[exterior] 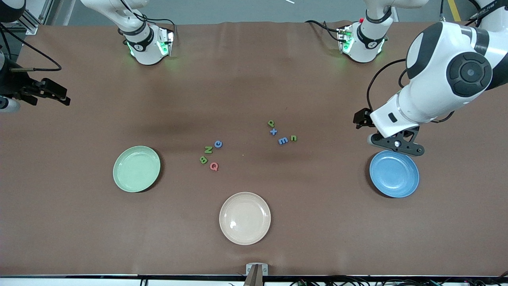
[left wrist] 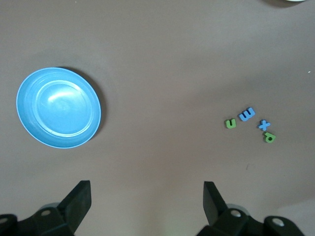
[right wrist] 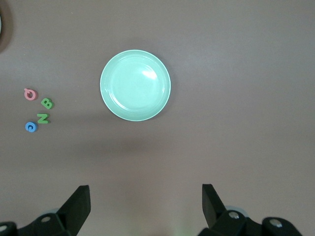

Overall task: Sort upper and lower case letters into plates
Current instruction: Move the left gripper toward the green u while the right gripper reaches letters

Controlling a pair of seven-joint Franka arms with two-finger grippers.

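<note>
Between the round mint-green plate (exterior: 136, 169) and round sky-blue plate (exterior: 394, 173), eight small flat letter pieces (exterior: 210, 155) lie unsorted, left gripper (left wrist: 145, 204) and right gripper (right wrist: 145, 204) gaping empty, evidently awaiting first pick

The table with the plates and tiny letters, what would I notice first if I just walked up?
Probably the three plates on the brown table: a mint green plate toward the right arm's end, a sky blue plate toward the left arm's end, and a cream plate nearest the front camera. Between them lie two small clusters of letters, all on the table, none in a plate. The open left gripper hangs near the blue plate; the open right gripper hangs at the table's edge.
</note>
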